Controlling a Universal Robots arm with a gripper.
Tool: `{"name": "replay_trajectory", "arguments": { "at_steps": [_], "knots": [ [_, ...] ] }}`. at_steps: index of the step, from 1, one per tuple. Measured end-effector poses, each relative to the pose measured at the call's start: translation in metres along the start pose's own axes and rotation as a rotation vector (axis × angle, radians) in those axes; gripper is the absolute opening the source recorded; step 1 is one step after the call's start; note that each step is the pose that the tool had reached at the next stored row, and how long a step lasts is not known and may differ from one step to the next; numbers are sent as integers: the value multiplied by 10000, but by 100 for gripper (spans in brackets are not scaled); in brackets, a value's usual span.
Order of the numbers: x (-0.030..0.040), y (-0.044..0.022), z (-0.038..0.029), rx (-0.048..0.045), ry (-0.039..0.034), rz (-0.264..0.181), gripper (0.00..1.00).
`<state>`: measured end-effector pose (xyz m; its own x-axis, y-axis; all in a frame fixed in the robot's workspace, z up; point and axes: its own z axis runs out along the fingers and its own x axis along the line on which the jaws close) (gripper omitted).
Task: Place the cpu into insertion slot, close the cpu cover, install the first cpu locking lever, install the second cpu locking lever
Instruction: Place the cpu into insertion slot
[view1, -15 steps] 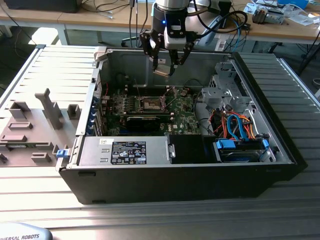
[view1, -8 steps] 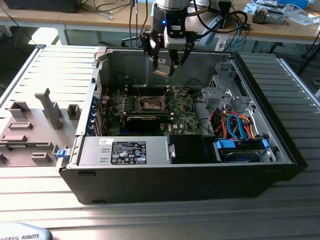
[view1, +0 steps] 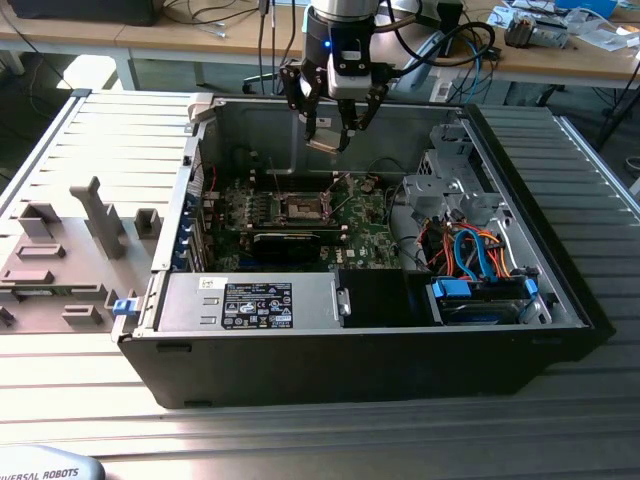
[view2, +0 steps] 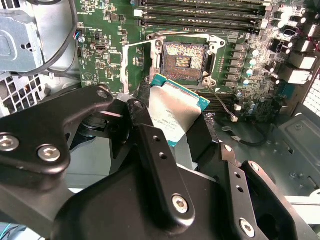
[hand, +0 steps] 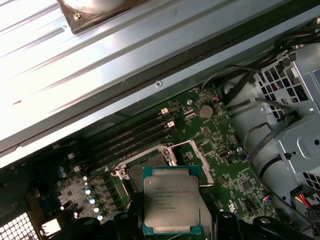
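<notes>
While in the end effector (view1: 328, 140), cpu (hand: 171, 205) silver-topped, green-edged.

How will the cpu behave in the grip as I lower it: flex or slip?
Likely rigid: the cpu is a flat metal-topped plate. Its smooth shiny lid may slip in the gripper. Thin, so probably light.

The computer case (view1: 350, 365) sits on the worktop (view1: 300, 440). The board (view1: 370, 225) lies flat inside it, and the insertion slot (view1: 303, 208) is on the board. The cpu (view1: 322, 146), held in the gripper (view1: 330, 135), hangs above the insertion slot. Some wires (view1: 475, 250) lie to the exterior view's right of the board.
</notes>
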<state>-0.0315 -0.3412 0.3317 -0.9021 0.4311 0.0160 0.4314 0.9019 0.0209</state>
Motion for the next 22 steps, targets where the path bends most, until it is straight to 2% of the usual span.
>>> {"name": "replay_trajectory", "arguments": {
  "at_steps": [22],
  "knots": [
    [0, 0, 1, -1, -4, 154, 54]
  ]
}}
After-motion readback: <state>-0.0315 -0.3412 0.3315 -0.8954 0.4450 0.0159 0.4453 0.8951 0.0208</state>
